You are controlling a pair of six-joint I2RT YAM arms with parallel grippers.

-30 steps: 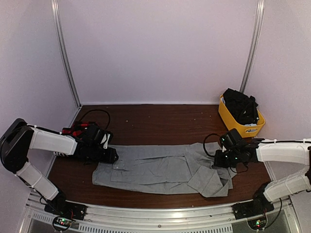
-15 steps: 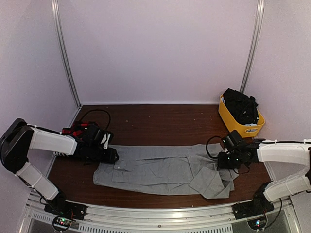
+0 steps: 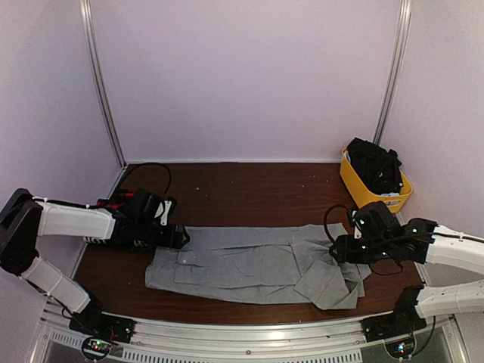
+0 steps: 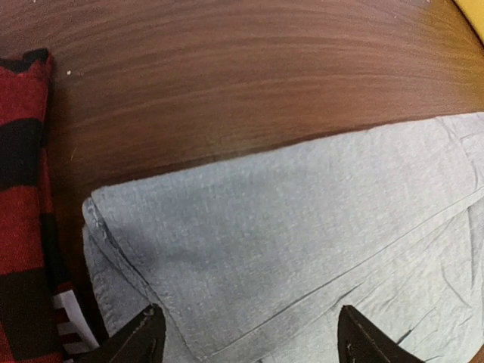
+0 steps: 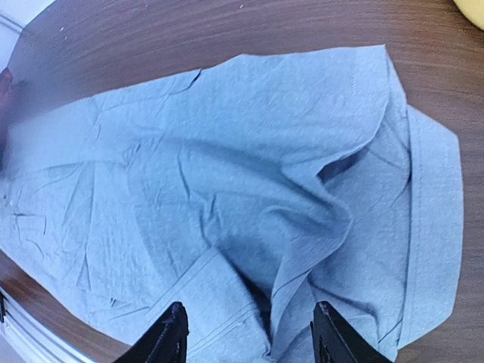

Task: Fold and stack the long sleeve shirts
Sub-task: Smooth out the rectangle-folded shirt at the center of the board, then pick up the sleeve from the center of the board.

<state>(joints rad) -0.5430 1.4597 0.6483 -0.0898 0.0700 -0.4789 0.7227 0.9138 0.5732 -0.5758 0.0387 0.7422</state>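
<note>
Left gripper [image 4: 248, 339] and right gripper [image 5: 248, 333] are observed spread, nothing held. Grey shirt [image 3: 242, 263] is bunched at right; a crooked fold is risked if creases are trapped.

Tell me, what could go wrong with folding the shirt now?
The grey shirt is bunched up at its right end, so folding over it could leave a lumpy fold. The plaid shirt lies close beside the grey shirt's left edge, near the open left fingers, so a grab there might catch both shirts.
</note>
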